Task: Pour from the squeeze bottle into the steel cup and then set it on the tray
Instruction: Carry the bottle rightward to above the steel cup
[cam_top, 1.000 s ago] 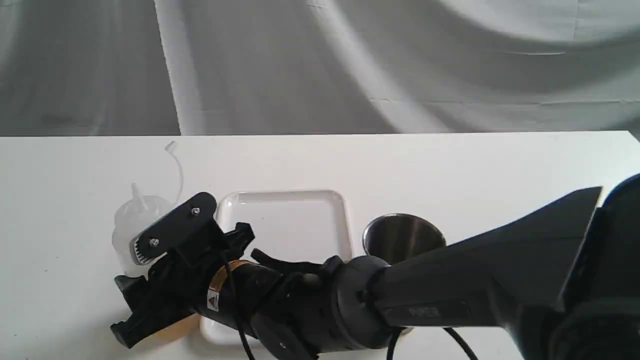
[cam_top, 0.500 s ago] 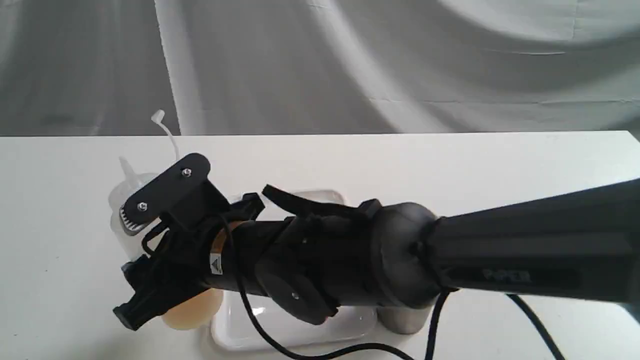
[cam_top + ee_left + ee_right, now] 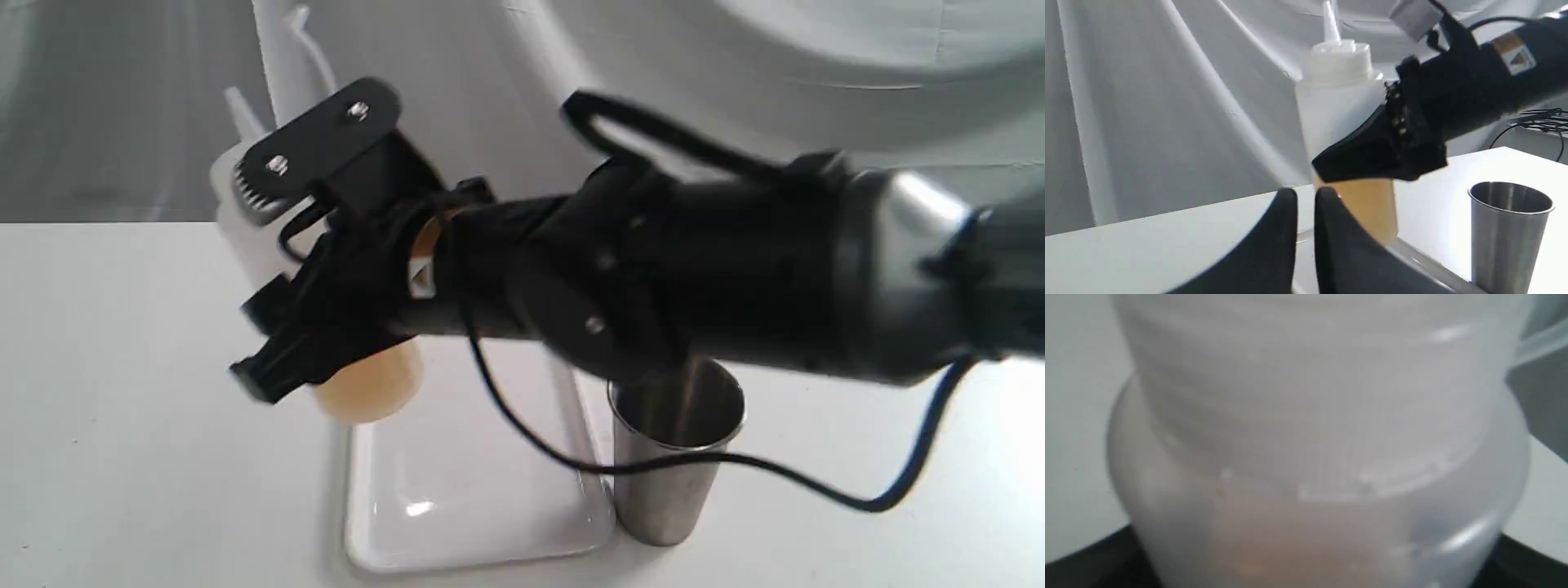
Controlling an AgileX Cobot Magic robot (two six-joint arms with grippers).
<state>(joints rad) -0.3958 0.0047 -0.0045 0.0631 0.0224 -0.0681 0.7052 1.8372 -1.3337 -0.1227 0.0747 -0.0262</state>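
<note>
In the exterior view, my right gripper [image 3: 249, 282] was clamped on the squeeze bottle [image 3: 371, 384], which hung in the air well left of the steel cup [image 3: 673, 457] and above its rim. It was nearly upright, nozzle up. The tray [image 3: 473, 482] lay just left of the cup. I judged the job here was the carry. I should bring the nozzle over the cup's mouth before tipping, keep it upright until then, and grip no harder, so nothing squirts early. The right forearm stretched almost level across the scene, passing over the cup.

From the left wrist, the left gripper [image 3: 1306, 200] sat low, its fingers nearly together on nothing. The bottle [image 3: 1339, 114] hung left of the cup [image 3: 1508, 232], with amber liquid filling its lower part.

The right wrist view showed only the bottle [image 3: 1310, 457], close and blurred.
</note>
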